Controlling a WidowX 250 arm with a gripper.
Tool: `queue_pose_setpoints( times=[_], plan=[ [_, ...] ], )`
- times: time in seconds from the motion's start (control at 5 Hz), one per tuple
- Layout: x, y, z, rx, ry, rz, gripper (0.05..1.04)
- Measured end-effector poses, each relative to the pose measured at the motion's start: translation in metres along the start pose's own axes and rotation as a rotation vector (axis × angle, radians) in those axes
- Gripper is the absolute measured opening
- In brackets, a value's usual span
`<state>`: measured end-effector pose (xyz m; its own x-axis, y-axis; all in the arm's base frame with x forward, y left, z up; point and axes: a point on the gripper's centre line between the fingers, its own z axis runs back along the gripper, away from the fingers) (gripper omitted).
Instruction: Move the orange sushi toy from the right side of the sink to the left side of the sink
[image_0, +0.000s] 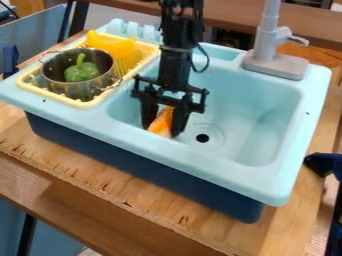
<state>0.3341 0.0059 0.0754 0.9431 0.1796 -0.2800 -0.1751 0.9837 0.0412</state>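
About the orange thing (161, 121): lies directly below the body of the claw (161, 131), low between its two fingers, not off to either side. Slants along its long axis, from a paler end near the camera, by the left-hand finger as viewed, up towards the right-hand finger. Spread apart on either side of it, going by the fingers of the claw; cannot tell whether pressing on it, nor whether resting on the basin floor.

Around the claw: inside the basin of the light blue sink (230, 179), near its front wall. Just beside the claw, to the right in view: the dark drain (202, 138). Farther back and right of the claw: the grey faucet (275, 65). Left of the claw: the yellow rack (75, 101), bearing the metal pot (59, 86) with the green pepper (81, 71) inside, and behind that the yellow curved thing (113, 46). Beneath the sink: the wooden tabletop (153, 215).
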Motion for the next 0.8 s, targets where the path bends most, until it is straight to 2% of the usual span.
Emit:
queue_pose_setpoints(
  times=[0.2,0.4,0.6,0.8],
  plan=[
    [0.000,0.001,0.011,0.013,0.007,0.006,0.955],
    [-0.002,-0.001,0.014,0.044,0.011,-0.002,1.001],
    [-0.011,-0.003,0.035,0.065,-0.031,-0.007,1.000],
    [-0.024,-0.006,0.062,0.083,-0.097,-0.025,1.000]
  ],
)
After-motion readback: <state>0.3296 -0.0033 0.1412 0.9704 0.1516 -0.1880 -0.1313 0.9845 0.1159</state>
